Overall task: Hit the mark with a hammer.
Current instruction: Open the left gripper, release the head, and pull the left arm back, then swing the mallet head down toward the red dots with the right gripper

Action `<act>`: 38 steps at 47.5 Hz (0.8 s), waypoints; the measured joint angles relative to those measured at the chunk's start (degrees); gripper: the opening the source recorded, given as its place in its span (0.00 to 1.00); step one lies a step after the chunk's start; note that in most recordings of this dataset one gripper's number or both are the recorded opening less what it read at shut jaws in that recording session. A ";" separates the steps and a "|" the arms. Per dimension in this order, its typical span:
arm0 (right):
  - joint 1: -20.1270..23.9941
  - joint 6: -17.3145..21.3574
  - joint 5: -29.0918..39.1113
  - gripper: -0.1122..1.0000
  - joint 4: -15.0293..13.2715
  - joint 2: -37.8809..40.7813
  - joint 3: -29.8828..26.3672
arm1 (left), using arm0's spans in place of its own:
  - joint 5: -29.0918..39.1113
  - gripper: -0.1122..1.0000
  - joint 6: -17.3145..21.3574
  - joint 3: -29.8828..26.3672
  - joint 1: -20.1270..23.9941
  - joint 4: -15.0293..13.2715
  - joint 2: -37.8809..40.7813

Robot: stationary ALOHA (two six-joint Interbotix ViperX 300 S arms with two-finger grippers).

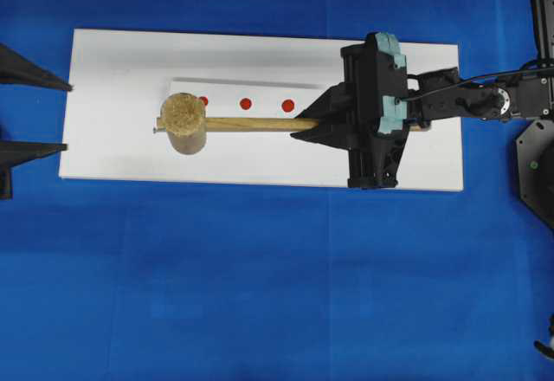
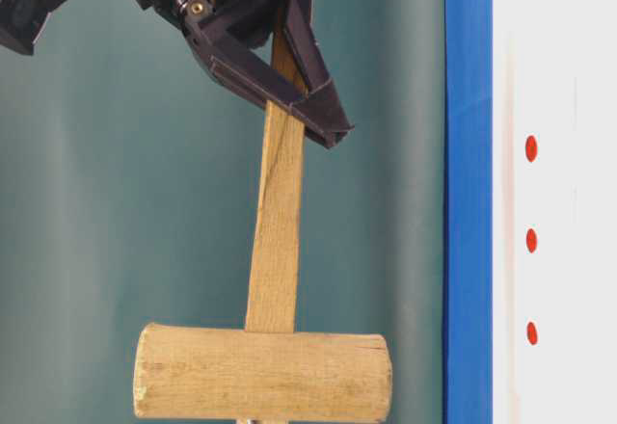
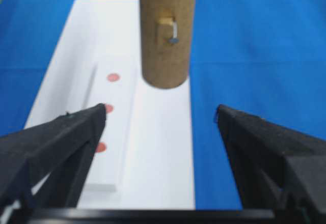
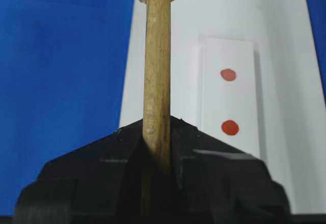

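Operator: Above the white board (image 1: 121, 151), where is the hammer (image 1: 183, 123)?

Technician: Raised, head beside the leftmost dot. The right gripper (image 1: 313, 126) is clamped tight on the handle's rear portion. The left gripper (image 3: 160, 119) stands spread wide, empty.

Operator: Handling?

Technician: Rigid wood, probably head-heavy; a rear grip gives swing but may pivot. Which dot is the mark cannot be told.
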 measured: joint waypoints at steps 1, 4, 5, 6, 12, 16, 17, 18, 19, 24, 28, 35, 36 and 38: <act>0.00 0.00 -0.09 0.11 0.00 0.00 0.00 | 0.35 0.87 0.00 0.00 0.00 0.00 -0.35; 0.00 0.00 -0.18 0.11 0.00 0.00 0.00 | 0.70 0.87 0.00 0.35 0.00 0.00 -0.79; 0.00 0.09 -0.35 0.11 0.00 0.00 0.00 | 0.70 0.87 0.00 0.44 0.00 0.00 -0.70; 0.00 0.00 -0.62 0.11 0.00 0.09 0.00 | 0.79 0.87 0.00 0.44 0.00 0.00 -0.70; -0.26 0.09 -4.04 0.11 0.00 1.14 0.00 | 0.79 0.87 0.00 0.79 0.00 0.00 -0.53; -0.97 0.18 -6.06 0.11 0.00 1.41 -0.09 | 0.88 0.87 0.00 0.88 -0.09 0.00 -0.18; -1.23 0.18 -6.50 0.11 0.00 1.49 -0.09 | 0.88 0.87 0.00 0.97 0.00 0.00 -0.09; -1.49 0.09 -6.94 0.11 0.18 1.67 0.00 | 0.88 0.87 0.09 0.97 0.00 0.00 -0.09; -1.76 0.18 -7.38 0.11 0.00 1.67 0.00 | 0.88 0.87 0.00 1.05 0.00 0.00 -0.09; -2.99 0.18 -8.53 0.11 0.18 1.67 0.00 | 0.88 0.87 0.00 0.97 -0.09 0.00 -0.09; -3.43 0.18 -8.88 0.11 0.18 1.76 0.00 | 0.88 0.87 0.00 0.97 -0.09 0.00 -0.09; -3.43 0.18 -9.05 0.11 0.18 1.85 0.00 | 0.88 0.87 0.00 1.05 0.00 0.00 -0.09; -3.43 0.26 -9.05 0.11 0.26 1.93 0.00 | 0.88 0.87 0.00 1.05 0.00 0.00 -0.09; -3.43 0.18 -9.05 0.11 0.26 2.02 -0.09 | 0.88 0.87 0.00 1.14 0.00 0.00 -0.09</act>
